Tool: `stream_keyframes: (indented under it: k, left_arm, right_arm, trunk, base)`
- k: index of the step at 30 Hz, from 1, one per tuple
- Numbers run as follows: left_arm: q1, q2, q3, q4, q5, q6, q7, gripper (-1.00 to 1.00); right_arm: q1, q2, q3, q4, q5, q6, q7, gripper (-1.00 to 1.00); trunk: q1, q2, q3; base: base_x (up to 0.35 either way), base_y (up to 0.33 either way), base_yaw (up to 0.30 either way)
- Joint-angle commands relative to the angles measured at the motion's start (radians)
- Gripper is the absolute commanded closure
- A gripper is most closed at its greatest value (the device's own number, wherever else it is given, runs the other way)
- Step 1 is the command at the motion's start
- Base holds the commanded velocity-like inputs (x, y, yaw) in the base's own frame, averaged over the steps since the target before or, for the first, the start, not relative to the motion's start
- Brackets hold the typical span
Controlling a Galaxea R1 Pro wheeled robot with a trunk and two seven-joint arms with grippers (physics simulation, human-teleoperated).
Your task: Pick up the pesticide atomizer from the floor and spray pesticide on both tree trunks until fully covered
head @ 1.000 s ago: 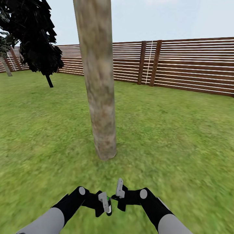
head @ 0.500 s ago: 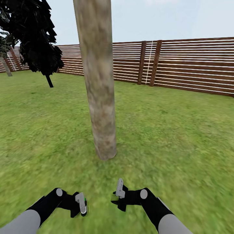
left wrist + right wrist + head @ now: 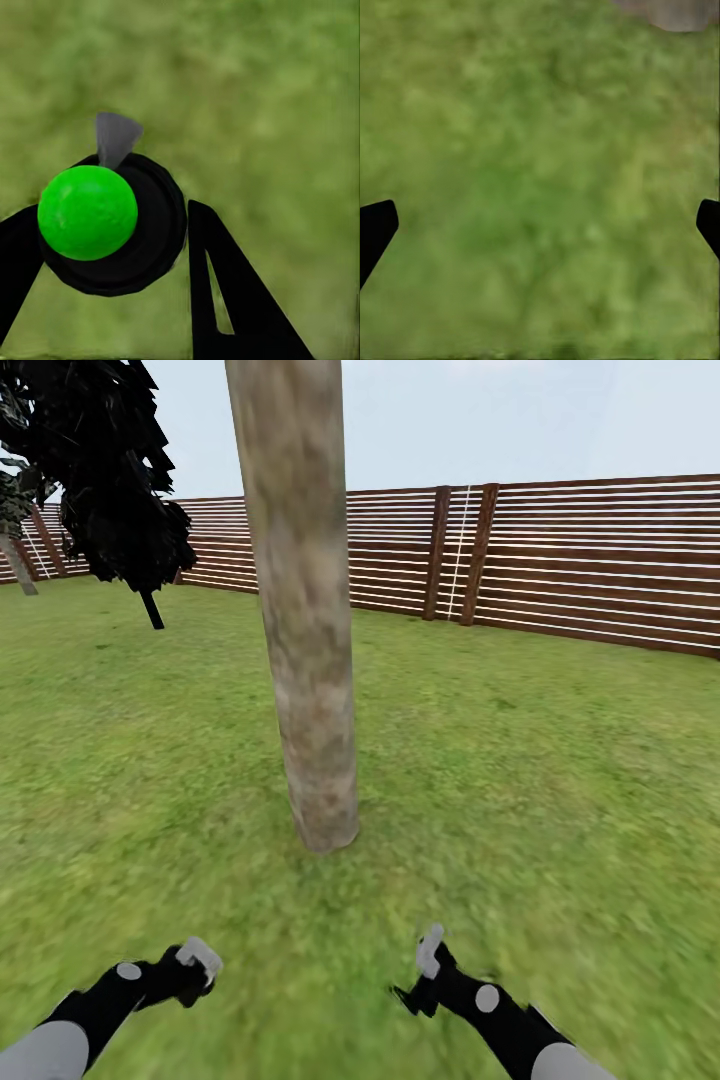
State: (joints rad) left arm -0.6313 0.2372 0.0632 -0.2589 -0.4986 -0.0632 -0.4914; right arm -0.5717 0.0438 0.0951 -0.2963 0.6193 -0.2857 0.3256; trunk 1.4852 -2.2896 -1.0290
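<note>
The pesticide atomizer (image 3: 109,221), a black body with a green ball top, sits clamped between the left gripper's (image 3: 197,957) fingers, low over the grass (image 3: 560,780). The right gripper (image 3: 428,952) is spread wide and empty. Both arms have swung apart since a second ago. The tree trunk (image 3: 305,620) stands just ahead, the slatted fence (image 3: 590,560) behind.

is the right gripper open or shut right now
Open. In the right wrist view the right gripper has its two dark fingers at opposite edges, with bare grass between them and nothing held.
</note>
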Motion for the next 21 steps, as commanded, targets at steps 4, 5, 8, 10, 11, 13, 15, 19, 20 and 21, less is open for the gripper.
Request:
stream_keyframes:
  k: [4, 5, 8, 10, 11, 13, 15, 19, 20, 21]
  left_arm:
    - [-0.001, -0.015, 0.245, 0.063, -0.009, -0.004, 0.078, 1.0]
    - [-0.001, -0.02, 0.264, 0.069, -0.009, -0.002, 0.092, 1.0]
    - [-0.001, -0.055, 0.293, 0.079, -0.009, 0.009, 0.164, 1.0]
    - [-0.002, -0.091, 0.298, 0.082, -0.01, 0.057, 0.217, 1.0]
    - [-0.002, -0.101, 0.3, 0.082, -0.009, 0.086, 0.236, 1.0]
    - [-0.002, -0.125, 0.302, 0.075, -0.01, 0.167, 0.273, 1.0]
    - [-0.002, -0.133, 0.302, 0.071, -0.01, 0.181, 0.273, 1.0]
    - [-0.005, -0.152, 0.303, 0.072, -0.009, 0.202, 0.275, 1.0]
    - [-0.008, -0.155, 0.303, 0.071, -0.009, 0.214, 0.276, 1.0]
    - [-0.011, -0.157, 0.303, 0.069, -0.009, 0.253, 0.278, 1.0]
  right_arm:
    - [0.0, -0.002, 0.0, 0.171, -0.25, -0.029, -0.404, -1.0]
    - [0.001, -0.002, 0.0, 0.179, -0.287, -0.044, -0.458, -1.0]
    - [0.017, -0.004, 0.0, 0.192, -0.384, -0.116, -0.616, -1.0]
    - [0.044, -0.011, 0.0, 0.195, -0.416, -0.174, -0.691, -1.0]
    - [0.054, -0.017, 0.001, 0.196, -0.422, -0.192, -0.705, -1.0]
    - [0.07, -0.035, 0.0, 0.196, -0.431, -0.225, -0.724, -1.0]
    - [0.073, -0.048, 0.001, 0.196, -0.434, -0.231, -0.726, -1.0]
    - [0.085, -0.056, 0.002, 0.197, -0.436, -0.245, -0.727, -1.0]
    - [0.09, -0.056, 0.002, 0.197, -0.436, -0.254, -0.727, -1.0]
    - [0.096, -0.056, 0.001, 0.197, -0.437, -0.269, -0.727, -1.0]
  trunk:
    - [0.0, 0.0, -0.001]
    - [0.0, 0.0, -0.001]
    - [0.0, 0.0, -0.001]
    - [0.0, 0.0, -0.001]
    - [0.0, 0.0, -0.001]
    - [0.0, 0.0, -0.001]
    - [0.0, 0.0, -0.001]
    - [0.0, 0.0, -0.001]
    - [0.0, 0.0, -0.001]
    - [0.0, 0.0, -0.001]
  base:
    - [0.0, 0.0, 0.0]
    - [0.0, 0.0, 0.0]
    - [0.0, 0.0, 0.0]
    - [0.0, 0.0, 0.0]
    - [0.0, 0.0, 0.0]
    - [0.0, 0.0, 0.0]
    - [0.0, 0.0, 0.0]
    - [0.0, 0.0, 0.0]
    - [0.0, 0.0, 0.0]
    - [0.0, 0.0, 0.0]
